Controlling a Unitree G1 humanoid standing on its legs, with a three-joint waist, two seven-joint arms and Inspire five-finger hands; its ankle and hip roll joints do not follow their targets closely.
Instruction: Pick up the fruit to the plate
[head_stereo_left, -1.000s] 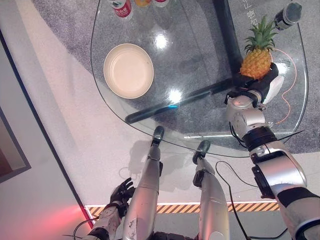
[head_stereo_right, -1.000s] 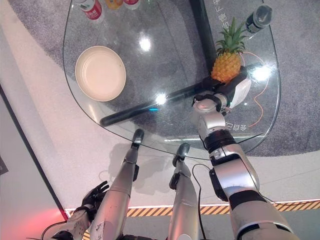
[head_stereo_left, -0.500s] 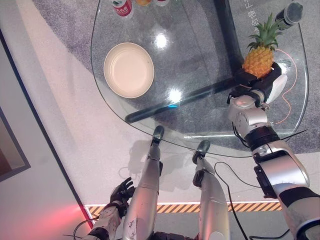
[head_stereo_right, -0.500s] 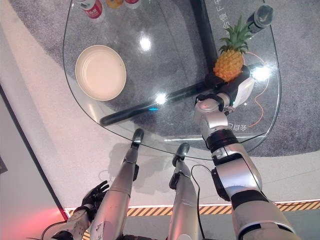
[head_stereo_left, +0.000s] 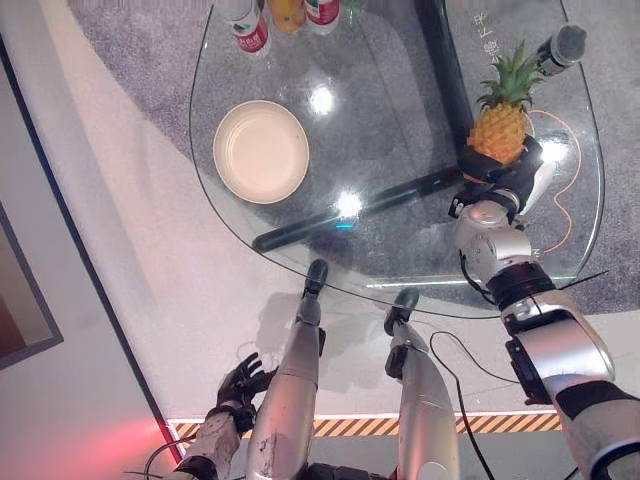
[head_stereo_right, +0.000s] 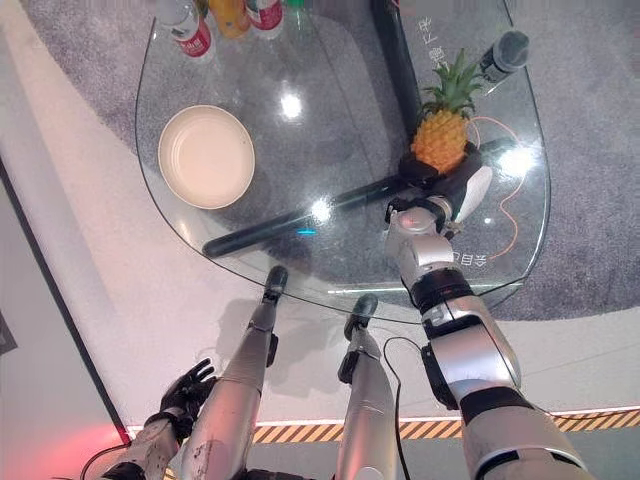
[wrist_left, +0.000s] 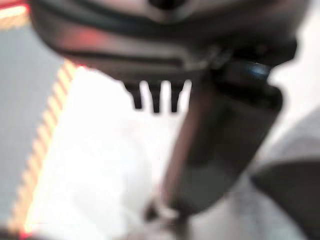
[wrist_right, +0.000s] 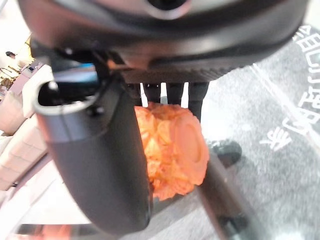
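Observation:
A pineapple (head_stereo_left: 498, 130) with a green crown stands upright at the right side of the glass table (head_stereo_left: 400, 90). My right hand (head_stereo_left: 505, 180) is shut on its lower part. In the right wrist view the thumb (wrist_right: 95, 170) lies along the orange pineapple (wrist_right: 172, 150), with the fingers behind it. Whether the fruit rests on the glass or hangs just above it I cannot tell. A round, empty cream plate (head_stereo_left: 261, 151) sits on the table's left side, far from the fruit. My left hand (head_stereo_left: 240, 383) hangs at about table-top height with relaxed fingers.
Several bottles (head_stereo_left: 250, 30) stand at the table's far edge behind the plate. A dark bottle (head_stereo_left: 558, 45) stands just beyond the pineapple's crown. A dark bar (head_stereo_left: 350, 208) and an orange cord (head_stereo_left: 570, 190) lie under the glass.
The whole picture has shifted, so the camera has moved. My right hand has closed on the pineapple and has edged slightly towards the table's far side.

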